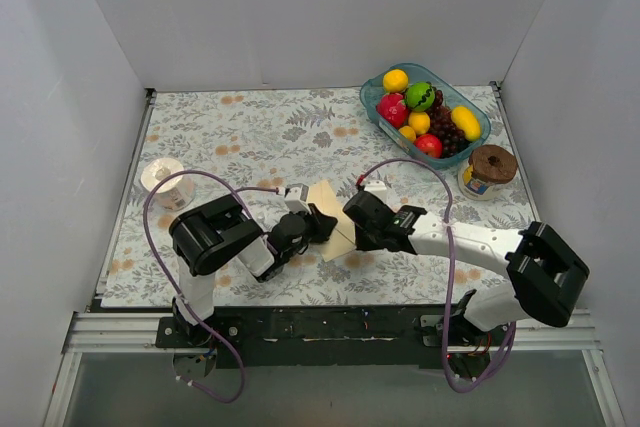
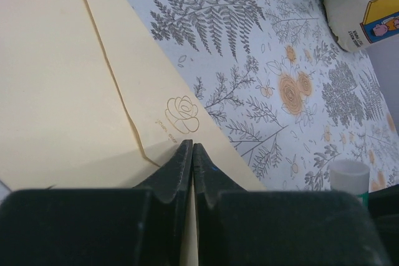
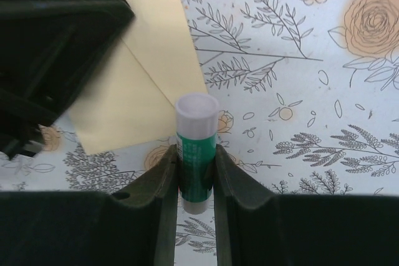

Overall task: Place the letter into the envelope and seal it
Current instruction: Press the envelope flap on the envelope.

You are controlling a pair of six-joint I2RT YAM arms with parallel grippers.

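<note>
The cream-yellow envelope (image 1: 327, 199) lies flat on the floral table between my two grippers. In the left wrist view the envelope (image 2: 68, 91) shows a fold line and a small gold rose mark. My left gripper (image 2: 192, 148) is shut, its tips resting on the envelope beside the rose; it shows in the top view (image 1: 318, 222) too. My right gripper (image 3: 197, 151) is shut on a green glue stick (image 3: 197, 154) with a white cap, held just past the envelope's corner (image 3: 143, 85). The right gripper also shows in the top view (image 1: 354, 219). No salmon-peach letter is in view.
A blue tray of toy fruit (image 1: 476, 117) stands at the back right. A jar with a brown lid (image 1: 487, 169) is beside it. A white tape roll (image 1: 165, 180) sits at the left. White walls enclose the table.
</note>
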